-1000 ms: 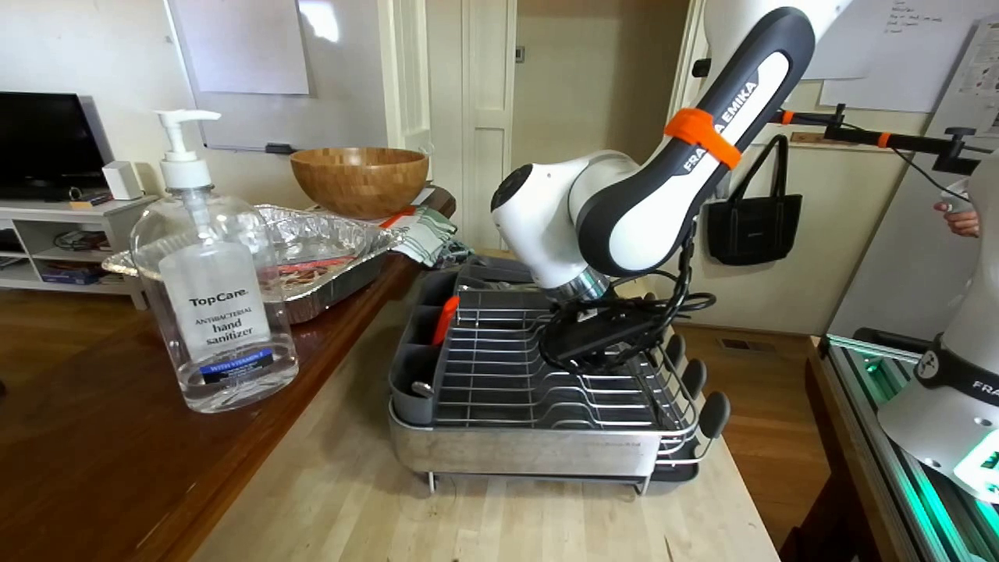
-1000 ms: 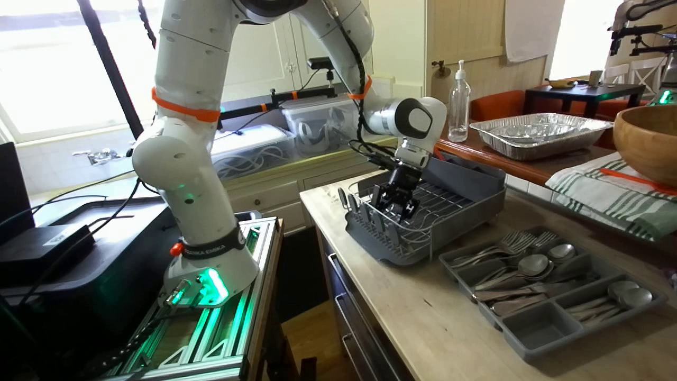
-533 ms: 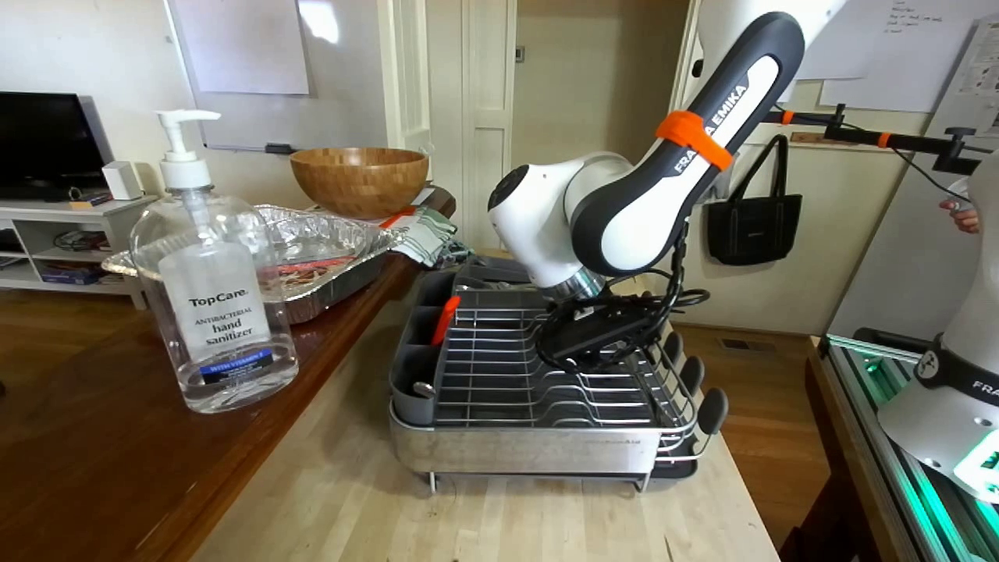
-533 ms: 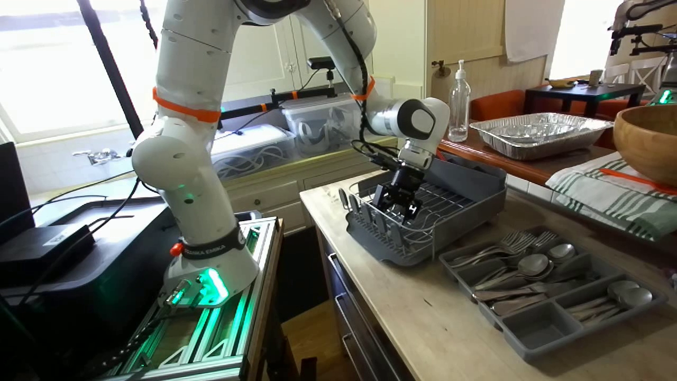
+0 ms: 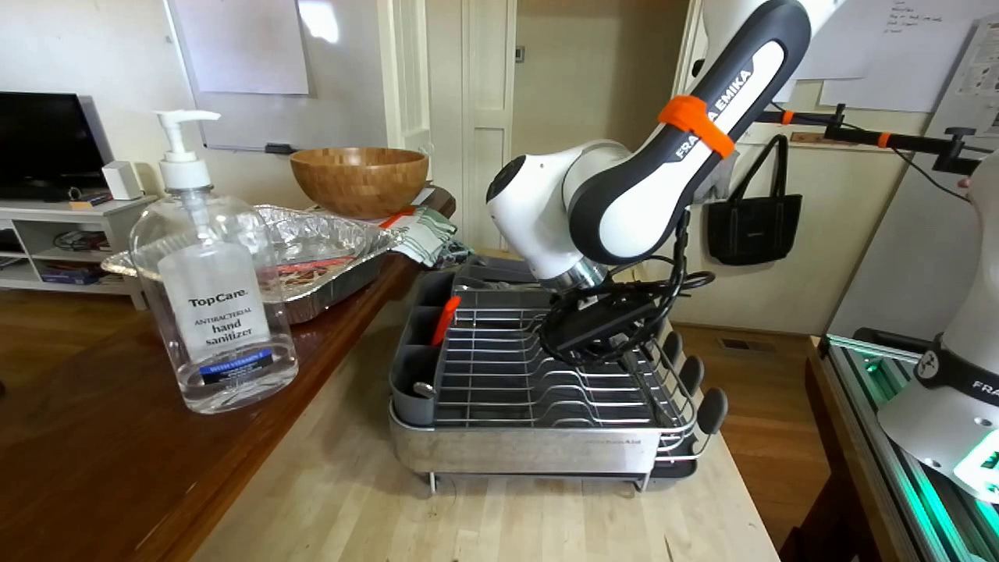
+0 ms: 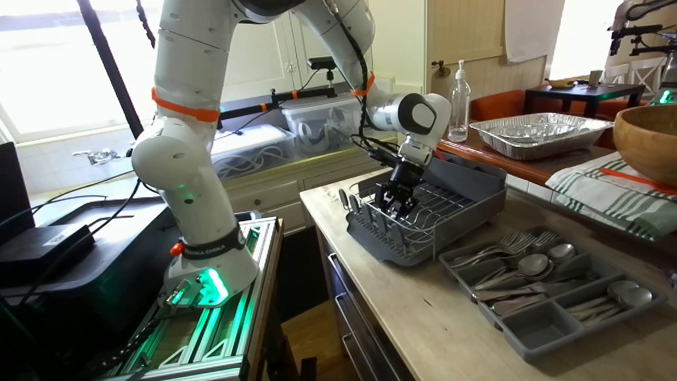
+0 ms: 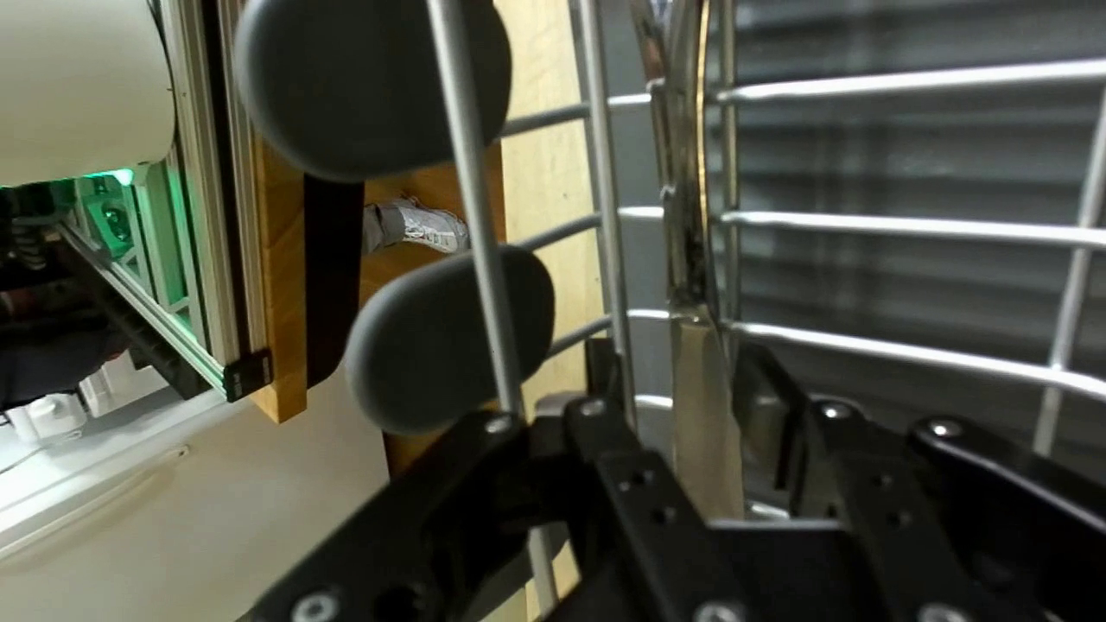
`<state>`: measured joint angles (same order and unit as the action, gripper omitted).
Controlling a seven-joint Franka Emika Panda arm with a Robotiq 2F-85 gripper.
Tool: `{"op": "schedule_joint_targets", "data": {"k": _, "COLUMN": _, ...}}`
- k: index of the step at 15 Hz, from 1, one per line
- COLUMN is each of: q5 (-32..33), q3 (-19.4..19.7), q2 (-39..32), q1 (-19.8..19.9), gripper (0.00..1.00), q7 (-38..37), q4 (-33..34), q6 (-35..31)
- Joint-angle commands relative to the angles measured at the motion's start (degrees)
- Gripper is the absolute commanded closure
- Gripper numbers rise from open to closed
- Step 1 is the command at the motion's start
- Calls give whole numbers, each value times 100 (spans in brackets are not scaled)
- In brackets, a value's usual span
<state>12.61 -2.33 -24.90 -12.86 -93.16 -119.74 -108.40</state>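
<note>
Your Robotiq gripper [image 7: 683, 376] points down into the dish rack [image 5: 531, 453], jaws standing moderately apart. The table knife [image 7: 689, 276] lies in the rack along the side wires [image 7: 607, 173], between your fingers [image 7: 618, 453]: clear of one, close by the other, any contact too hidden to tell.

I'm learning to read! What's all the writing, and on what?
"TopCare. ANTIBACTERIAL hand sanitizer WITH VITAMIN E": clear plastic pump bottle.
"FRANKA EMIKA": black base band, white robot.
"FRA… A EMIKA": its arm, partly covered.
"…Aid": silver metal dish rack.
Blurry: print on white sheets, black handbag, grey bundle.
</note>
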Motion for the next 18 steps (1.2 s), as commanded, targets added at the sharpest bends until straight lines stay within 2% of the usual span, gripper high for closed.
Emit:
{"op": "schedule_joint_targets", "data": {"k": 1, "q5": -42, "q3": -26, "q2": 193, "q1": -50, "gripper": 28, "q7": 121, "q4": 92, "q6": 164}}
{"op": "schedule_joint_targets", "data": {"k": 4, "q5": 57, "q3": -19, "q2": 263, "q1": -98, "gripper": 5, "q7": -1, "q4": 136, "q6": 106}}
{"op": "schedule_joint_targets", "data": {"k": 5, "q5": 104, "q3": -18, "q2": 237, "q1": -110, "gripper": 1, "q7": -1, "q4": 152, "q6": 53}}
{"op": "schedule_joint_targets", "data": {"k": 8, "q5": 172, "q3": -11, "q2": 91, "q1": -102, "gripper": 0, "q7": 44, "q4": 192, "q6": -92}}
{"op": "schedule_joint_targets", "data": {"k": 9, "q5": 166, "q3": -10, "q2": 27, "q1": -92, "gripper": 19, "q7": 69, "q4": 211, "q6": -112}}
{"op": "schedule_joint_targets", "data": {"k": 14, "q5": 145, "q3": 14, "q2": -156, "q1": -86, "gripper": 38, "q7": 125, "q4": 223, "q6": -198}}
{"op": "schedule_joint_targets", "data": {"k": 17, "q5": 100, "q3": 39, "q2": -230, "q1": -75, "gripper": 46, "q7": 156, "q4": 331, "q6": -140}}
{"op": "schedule_joint_targets", "data": {"k": 18, "q5": 86, "q3": 45, "q2": -251, "q1": -74, "gripper": 41, "q7": 157, "q4": 393, "q6": -107}}
